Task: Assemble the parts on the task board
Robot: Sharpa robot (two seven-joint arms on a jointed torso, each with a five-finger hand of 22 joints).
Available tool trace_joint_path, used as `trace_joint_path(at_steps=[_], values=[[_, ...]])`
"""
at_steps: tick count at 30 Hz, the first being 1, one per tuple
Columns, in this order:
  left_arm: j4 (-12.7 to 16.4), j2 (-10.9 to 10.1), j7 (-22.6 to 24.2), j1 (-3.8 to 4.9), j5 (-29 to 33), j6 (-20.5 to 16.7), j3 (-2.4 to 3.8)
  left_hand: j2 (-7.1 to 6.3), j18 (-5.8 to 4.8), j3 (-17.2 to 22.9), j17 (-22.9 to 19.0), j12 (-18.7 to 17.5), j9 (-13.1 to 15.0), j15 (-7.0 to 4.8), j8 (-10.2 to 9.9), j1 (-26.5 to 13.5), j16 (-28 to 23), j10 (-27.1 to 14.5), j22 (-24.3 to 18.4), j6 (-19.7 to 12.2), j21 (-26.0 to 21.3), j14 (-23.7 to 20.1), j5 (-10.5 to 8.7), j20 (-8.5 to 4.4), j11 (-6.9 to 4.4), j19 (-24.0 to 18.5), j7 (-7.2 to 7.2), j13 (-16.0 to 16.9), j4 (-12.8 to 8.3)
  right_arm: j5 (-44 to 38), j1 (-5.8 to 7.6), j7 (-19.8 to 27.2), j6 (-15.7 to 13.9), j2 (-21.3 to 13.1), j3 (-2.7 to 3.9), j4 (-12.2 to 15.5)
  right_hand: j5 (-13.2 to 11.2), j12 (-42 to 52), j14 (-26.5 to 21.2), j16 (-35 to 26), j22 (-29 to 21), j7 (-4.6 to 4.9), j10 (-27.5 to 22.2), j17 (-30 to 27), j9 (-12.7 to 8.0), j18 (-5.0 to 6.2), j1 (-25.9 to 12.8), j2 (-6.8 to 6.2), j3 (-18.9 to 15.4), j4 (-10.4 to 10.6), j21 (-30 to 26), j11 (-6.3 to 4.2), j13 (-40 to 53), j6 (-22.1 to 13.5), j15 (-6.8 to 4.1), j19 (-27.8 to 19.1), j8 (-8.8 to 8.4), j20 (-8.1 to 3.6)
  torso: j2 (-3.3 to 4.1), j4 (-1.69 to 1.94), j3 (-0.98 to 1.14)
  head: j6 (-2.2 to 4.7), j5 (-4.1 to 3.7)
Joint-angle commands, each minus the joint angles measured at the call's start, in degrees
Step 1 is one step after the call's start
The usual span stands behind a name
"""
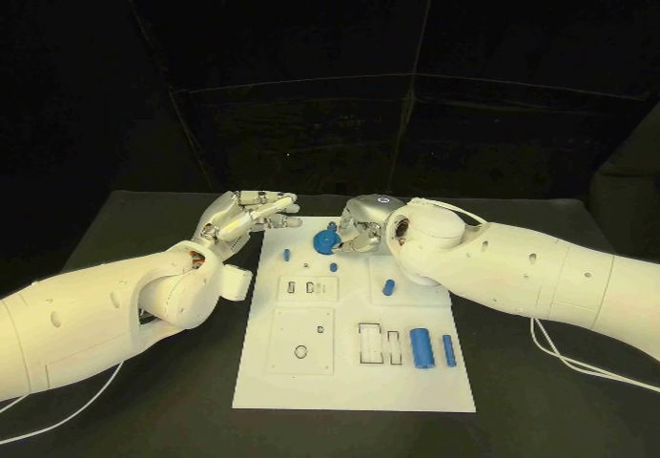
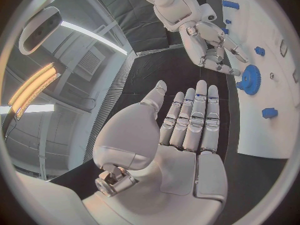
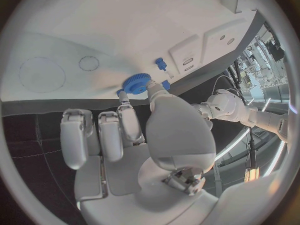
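At the far edge of the task board (image 1: 355, 382) we have the action: our right hand (image 1: 363, 225) reaches in over the board's far end and pinches a small blue gear (image 1: 327, 240) between thumb and fingers (image 3: 127, 121). The right wrist view shows it plainly, the toothed wheel caught at the fingertips just at the board's edge, with the other fingers curled in beside it. We cannot tell whether the gear touches the board or hangs just above it.

Over by the far left corner of the board, our left hand (image 1: 248, 216) hovers above the black table (image 1: 124, 239) just off the board, holding nothing. Its fingers (image 2: 195, 116) are stretched out straight and lie close side by side, thumb set apart, palm open toward the right hand and the gear.

Down the board we see the other parts. A short blue peg (image 1: 286, 255) and a tiny blue stud (image 1: 304, 256) sit near the far edge, just beside the gear. A small blue pin (image 1: 388, 286) lies toward the right edge at mid-board. Near the right edge, closer to us, a thick blue cylinder (image 1: 422, 347) and a thinner blue rod (image 1: 448, 350) lie side by side, lengthwise.
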Motion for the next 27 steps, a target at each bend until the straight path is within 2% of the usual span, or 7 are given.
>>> trace_joint_path(at_steps=[1,8,14,20,24,26,27], values=[[0.04,-0.09,0.21,0.12,0.08,0.34,0.05,0.06,0.88,-0.13,-0.08,-0.30,-0.05,-0.04,-0.30,0.36,-0.36,-0.41,-0.05,-0.53,-0.37,0.32,0.06,0.06,0.00,0.46,0.99,-0.09,-0.32,1.36,0.12,2.79,-6.13,-1.56,0.02,1.12,0.51,0.12,4.28,-0.15,10.60,0.08,0.26,7.24,-0.01,-0.67,0.87,0.51,-0.42,-0.37,0.25,-0.13,1.56,0.46,-0.05,2.69,0.22,-0.12,-0.04,-0.07,0.07,0.09,-0.12],[-0.12,-0.30,0.33,0.13,0.08,0.48,0.05,-0.01,0.88,-0.01,-0.09,-0.36,-0.04,-0.04,-0.34,0.45,-0.43,-0.44,-0.09,-0.56,-0.40,0.34,0.05,0.05,0.01,0.52,1.00,-0.09,-0.55,5.66,0.18,9.54,-9.05,-7.84,0.04,5.01,0.97,-0.31,4.10,-0.51,10.03,0.06,-0.01,6.52,-0.09,-0.53,2.68,0.82,-0.55,-1.61,0.01,-0.19,1.27,0.44,-0.13,2.25,0.15,-0.21,-0.15,-0.22,0.09,0.48,-0.51],[-0.93,-0.14,0.53,0.13,0.08,0.88,0.05,0.00,0.88,0.09,-0.11,-0.37,-0.02,-0.03,-0.30,0.48,-0.51,-0.40,-0.13,-0.47,-0.43,0.32,0.06,0.05,0.00,0.58,0.98,-0.08,-0.69,11.59,0.23,16.05,-10.32,-14.21,0.05,6.73,2.57,-1.01,3.92,-0.93,9.41,-0.04,-0.46,5.80,-0.11,-0.38,4.93,0.68,-0.78,-3.33,-0.28,-0.31,0.76,0.70,-0.24,1.77,0.22,-0.33,-0.63,-1.08,0.46,0.62,-0.77],[-1.75,0.43,0.60,0.10,0.08,1.53,0.04,0.10,0.92,0.42,-0.09,-0.16,0.06,-0.18,-0.04,0.26,-0.62,0.25,-0.22,0.14,-0.49,0.69,0.05,-0.03,-0.22,0.91,0.74,0.00,-1.01,14.94,0.23,21.04,-11.09,-19.00,0.05,6.13,2.97,-1.15,4.02,-0.75,9.83,0.03,-0.50,6.22,-0.19,-0.48,5.52,0.26,-1.20,-3.93,-0.12,-0.29,0.68,0.36,-0.24,2.09,0.00,-0.35,-1.02,-1.63,0.85,0.91,-1.02],[-2.13,0.86,0.57,0.07,0.08,1.97,0.04,0.11,0.92,0.49,-0.07,-0.12,0.07,-0.23,0.01,0.18,-0.63,0.42,-0.24,0.28,-0.50,0.81,0.04,-0.07,-0.29,1.00,0.67,0.01,-1.08,16.33,0.20,22.42,-10.41,-20.99,0.04,5.64,3.17,-1.53,3.98,-0.87,9.60,0.07,-0.73,6.00,-0.23,-0.43,5.96,0.19,-1.33,-4.30,-0.23,-0.26,0.36,0.15,-0.22,1.91,-0.14,-0.34,-1.04,-1.67,1.15,0.56,-2.21],[-2.25,0.97,0.57,0.07,0.08,2.10,0.04,0.13,0.92,0.52,-0.07,-0.11,0.07,-0.24,0.02,0.17,-0.64,0.45,-0.25,0.31,-0.51,0.84,0.04,-0.07,-0.30,1.02,0.65,0.01,-1.10,16.82,0.19,22.80,-9.87,-21.55,0.03,5.24,3.26,-1.86,3.96,-0.92,9.49,0.11,-0.94,5.92,-0.25,-0.40,6.40,0.21,-1.36,-4.64,-0.28,-0.24,0.08,0.00,-0.21,1.83,-0.23,-0.33,-0.88,-1.61,0.99,0.82,-2.83],[-2.29,1.01,0.57,0.06,0.08,2.13,0.04,0.14,0.92,0.54,-0.07,-0.10,0.07,-0.24,0.03,0.18,-0.65,0.49,-0.26,0.34,-0.52,0.85,0.05,-0.08,-0.32,1.03,0.64,0.01,-1.13,16.95,0.18,22.90,-9.68,-21.68,0.03,5.09,3.27,-1.90,3.95,-0.94,9.50,0.11,-0.97,5.90,-0.25,-0.40,6.47,0.21,-1.37,-4.69,-0.28,-0.23,0.05,-0.03,-0.20,1.83,-0.25,-0.33,-0.87,-1.66,1.04,0.82,-2.87]])
